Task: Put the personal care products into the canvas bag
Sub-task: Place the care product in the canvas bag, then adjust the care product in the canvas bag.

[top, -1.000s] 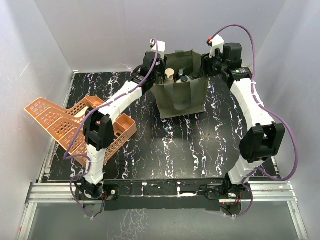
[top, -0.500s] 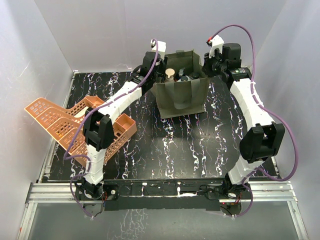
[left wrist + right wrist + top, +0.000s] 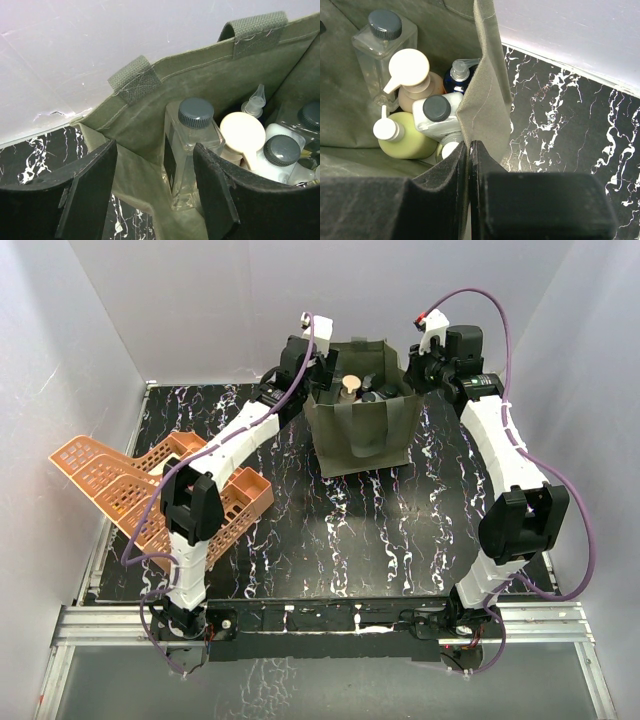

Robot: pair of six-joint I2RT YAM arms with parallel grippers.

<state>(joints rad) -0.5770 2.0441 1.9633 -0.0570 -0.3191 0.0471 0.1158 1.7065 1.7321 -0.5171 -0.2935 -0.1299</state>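
Orange baskets on a black marbled counter

The counter [image 3: 350, 530] is black with white veins like marble, and it is closed in by pale plain walls [image 3: 200, 300] at its left, far and right edges. Orange plastic lattice baskets [image 3: 120, 480] lie at the left edge, about halfway between the near and far corners. They overlap each other, and how many there are I cannot tell. The outer one is tilted and reaches out past the left edge, while the inner one rests flat on the counter. A grey metal rail [image 3: 320, 625] runs along the near edge.
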